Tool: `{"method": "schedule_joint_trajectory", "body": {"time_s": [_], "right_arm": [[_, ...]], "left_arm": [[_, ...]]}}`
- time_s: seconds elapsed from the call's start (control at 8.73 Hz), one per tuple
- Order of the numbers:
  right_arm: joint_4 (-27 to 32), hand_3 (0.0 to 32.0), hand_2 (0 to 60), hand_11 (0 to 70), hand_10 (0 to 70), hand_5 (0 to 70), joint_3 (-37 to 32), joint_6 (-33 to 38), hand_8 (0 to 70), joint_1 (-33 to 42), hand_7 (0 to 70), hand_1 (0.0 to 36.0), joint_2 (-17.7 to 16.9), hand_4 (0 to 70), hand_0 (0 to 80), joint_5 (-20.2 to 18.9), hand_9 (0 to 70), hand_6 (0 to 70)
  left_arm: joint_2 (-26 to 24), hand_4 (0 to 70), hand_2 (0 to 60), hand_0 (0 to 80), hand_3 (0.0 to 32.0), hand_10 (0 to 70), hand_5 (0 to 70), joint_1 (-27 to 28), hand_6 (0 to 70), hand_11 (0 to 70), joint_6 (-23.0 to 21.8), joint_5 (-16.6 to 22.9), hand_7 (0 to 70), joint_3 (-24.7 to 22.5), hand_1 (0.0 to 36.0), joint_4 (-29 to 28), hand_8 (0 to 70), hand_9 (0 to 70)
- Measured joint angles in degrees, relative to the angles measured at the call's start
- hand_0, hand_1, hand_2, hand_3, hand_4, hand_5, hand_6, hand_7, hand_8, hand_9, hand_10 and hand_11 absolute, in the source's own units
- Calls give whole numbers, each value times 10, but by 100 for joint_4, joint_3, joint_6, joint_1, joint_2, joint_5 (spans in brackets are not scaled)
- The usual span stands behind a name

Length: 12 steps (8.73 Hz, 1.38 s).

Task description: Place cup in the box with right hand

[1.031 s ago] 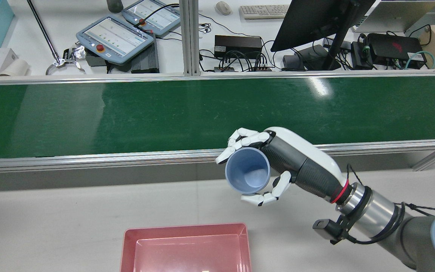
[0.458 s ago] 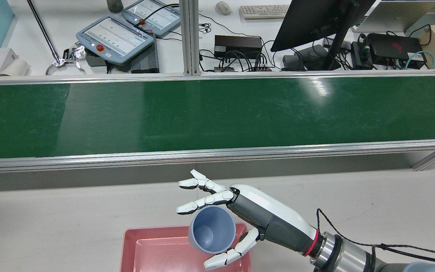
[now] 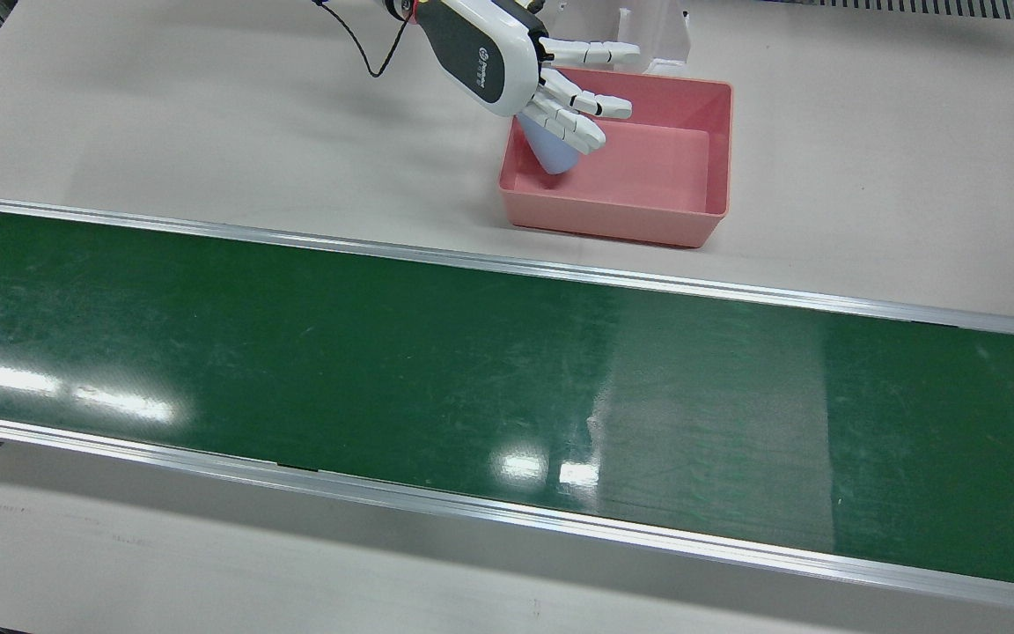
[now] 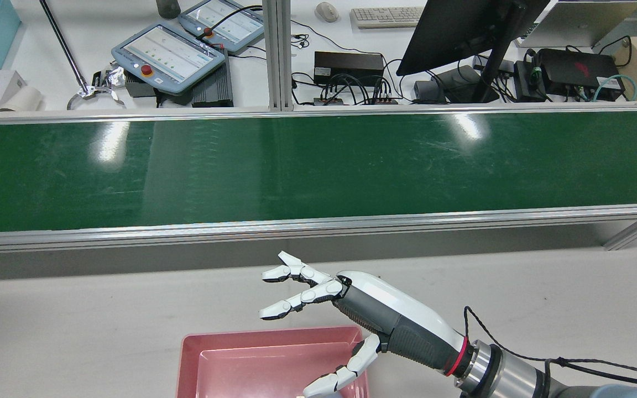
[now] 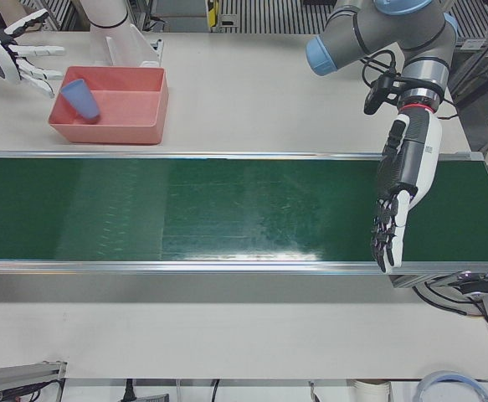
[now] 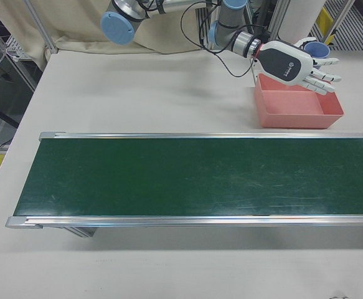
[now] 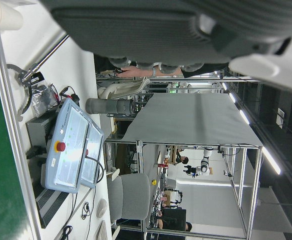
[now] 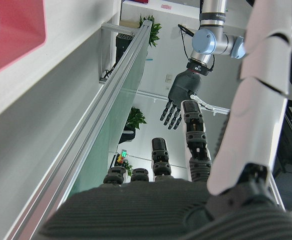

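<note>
Right now the right hand (image 3: 551, 84) is hovering over the near-robot corner of the pink box (image 3: 701, 189), with its fingers (image 3: 591, 106) spreading wide apart and gripping nothing. Just beneath those fingers, the blue cup (image 3: 551, 150) is sitting inside the box, leaning against the box's side wall at a tilt; whether it is resting on the floor of the box cannot be told. From the left-front view the cup (image 5: 81, 97) is showing as a tilted blue shape in the end of the box (image 5: 143, 126) nearest the right hand (image 5: 9, 57). The rear view is showing the right hand (image 4: 351, 309) open above the box rim (image 4: 269, 334), with the cup hidden from that camera. The box is standing on the pale table (image 3: 164, 114), near the long green conveyor belt (image 3: 384, 352) but not touching it. Far along the belt, the left hand (image 5: 398, 197) is hanging with its palm facing sideways and its fingers stretching straight toward the belt edge, slightly parted and holding nothing. In the right-front view the right hand (image 6: 296, 65) is covering the far edge of the box (image 6: 299, 115).
</note>
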Motion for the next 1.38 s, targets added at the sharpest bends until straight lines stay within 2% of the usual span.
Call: {"method": "schedule_joint_trajectory", "body": {"time_s": [0.11,0.23,0.34,0.46,0.57,0.69,0.8,1.03,1.15,1.26,1.38], "right_arm": [[0,0,199,70,35,55,0,3,10,2,251,189,-2,176,509,0,64,70],[0,0,132,74,37,58,2,7,11,15,264,180,-7,201,525,0,67,73],[-3,0,168,73,36,58,17,41,8,148,254,192,-14,193,523,-20,62,71],[-21,0,92,79,41,57,43,190,8,553,246,167,-76,221,528,-51,60,70],[-42,0,128,84,44,57,57,515,11,1206,239,176,-257,212,524,-75,63,70],[-56,0,122,84,44,57,6,900,11,1934,214,174,-487,202,523,-191,60,65],[-61,0,120,86,45,57,-214,1299,11,2860,180,170,-683,182,519,-504,55,59],[-30,0,211,76,38,61,-1092,1910,2,4729,113,202,-842,131,514,-1419,32,47],[-9,0,157,58,26,57,-1561,2071,0,5580,71,179,-869,55,500,-1810,15,31],[1,70,29,38,15,44,-1885,2131,2,6066,38,97,-880,12,473,-1981,13,12],[20,116,26,27,10,36,-2219,2170,20,6382,27,49,-883,0,446,-2054,34,5]], "left_arm": [[0,0,0,0,0,0,0,0,0,0,0,0,0,0,0,0,0,0],[0,0,0,0,0,0,0,0,0,0,0,-1,0,0,0,0,0,0],[0,0,0,0,0,0,0,-1,0,0,0,0,0,1,0,0,0,0],[0,0,0,0,0,0,0,-1,0,0,0,0,0,2,0,0,0,0],[0,0,0,0,0,0,0,2,0,0,0,-2,0,2,0,0,0,0],[0,0,0,0,0,0,0,2,0,0,0,-3,0,2,0,0,0,0],[0,0,0,0,0,0,0,2,0,0,0,-3,0,0,0,0,0,0],[0,0,0,0,0,0,0,0,0,0,0,-4,0,-8,0,5,0,0],[0,0,0,0,0,0,0,0,0,0,0,0,0,-8,0,7,0,0],[0,0,0,0,0,0,0,0,0,0,0,0,0,-5,0,6,0,0],[0,0,0,0,0,0,0,-1,0,0,0,-1,0,-2,0,3,0,0]]}}
